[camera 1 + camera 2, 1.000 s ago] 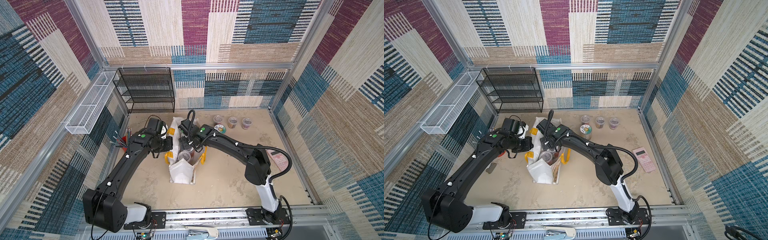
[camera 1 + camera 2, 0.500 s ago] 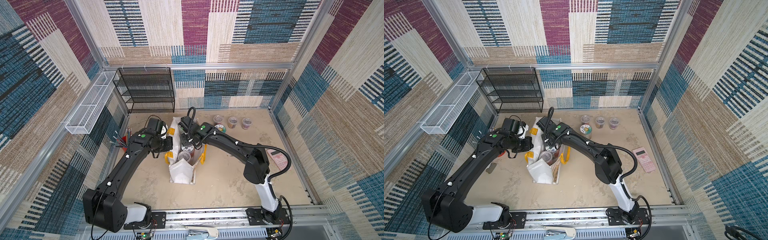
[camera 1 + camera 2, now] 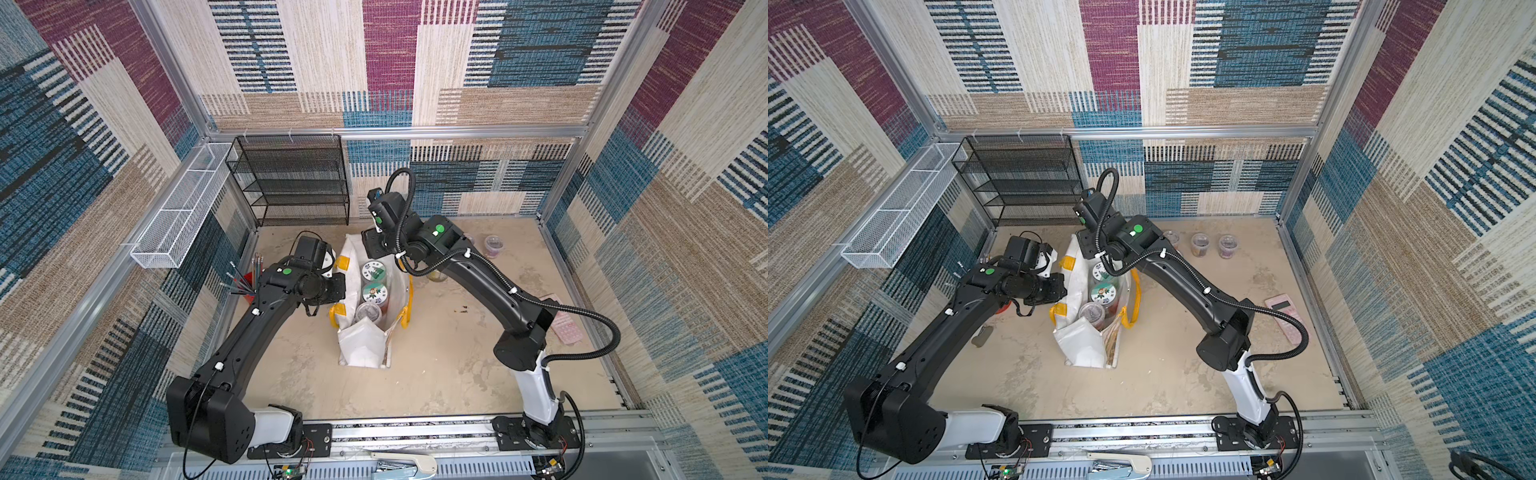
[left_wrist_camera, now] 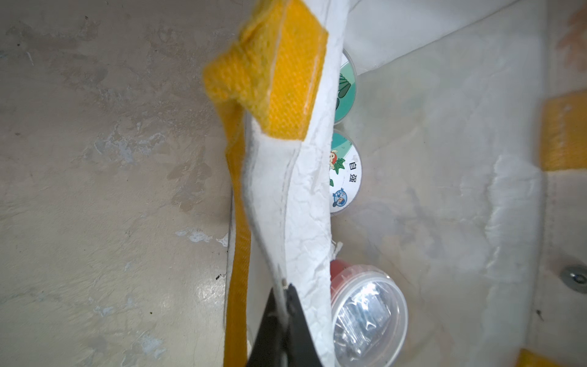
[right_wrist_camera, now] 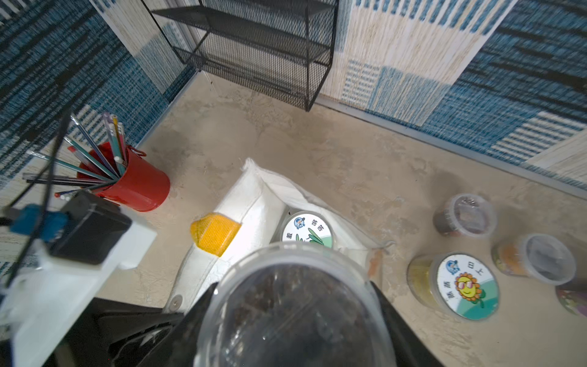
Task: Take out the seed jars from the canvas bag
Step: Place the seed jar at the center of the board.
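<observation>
Right hand (image 5: 295,330) risen from canvas bag (image 3: 360,351), gripping tub (image 5: 293,305).

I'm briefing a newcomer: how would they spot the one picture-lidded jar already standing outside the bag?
Find the white canvas bag mid-table, then the jars grouped on the table on its right-arm side. The sunflower jar stands nearest the bag; it alone there has a white-green lid with a smiling sunflower, while the tubs beside it have clear lids.

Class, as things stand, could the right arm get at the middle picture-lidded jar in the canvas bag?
Probably not yet. The left claw pinches the rim of the canvas bag, leaving the picture-lidded jar uncovered, but the right claw is full with a clear-lidded tub.
</observation>
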Motion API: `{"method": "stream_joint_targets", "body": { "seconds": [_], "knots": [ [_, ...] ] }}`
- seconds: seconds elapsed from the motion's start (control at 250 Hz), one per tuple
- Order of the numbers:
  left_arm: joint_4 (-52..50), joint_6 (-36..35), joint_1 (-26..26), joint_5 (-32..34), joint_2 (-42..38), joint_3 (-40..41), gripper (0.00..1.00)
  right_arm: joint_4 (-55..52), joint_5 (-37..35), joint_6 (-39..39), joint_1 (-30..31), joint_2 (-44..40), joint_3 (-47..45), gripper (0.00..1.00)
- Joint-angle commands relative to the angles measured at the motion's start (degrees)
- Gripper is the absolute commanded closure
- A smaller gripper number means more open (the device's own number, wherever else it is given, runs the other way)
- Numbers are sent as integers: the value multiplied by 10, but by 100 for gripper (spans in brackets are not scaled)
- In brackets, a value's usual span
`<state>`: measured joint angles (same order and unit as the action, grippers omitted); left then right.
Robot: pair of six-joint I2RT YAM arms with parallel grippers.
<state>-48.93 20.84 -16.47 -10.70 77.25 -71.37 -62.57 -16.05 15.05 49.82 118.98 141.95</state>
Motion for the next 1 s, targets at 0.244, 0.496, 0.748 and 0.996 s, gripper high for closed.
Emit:
{"method": "stream_joint_targets", "body": {
  "seconds": [0.244,0.496,0.748,0.996],
  "knots": [
    [-18,7,0,-2,14,-4,100,-55,-3,-15,-69,-130,-71,57],
    [-20,6,0,2,20,-14,100,8,0,-7,-182,-254,-305,56],
    [-26,5,0,1,20,-18,100,131,26,0,-297,-345,-569,56],
    [-27,5,0,5,19,-18,100,231,45,-1,-349,-332,-661,57]
  ]
}}
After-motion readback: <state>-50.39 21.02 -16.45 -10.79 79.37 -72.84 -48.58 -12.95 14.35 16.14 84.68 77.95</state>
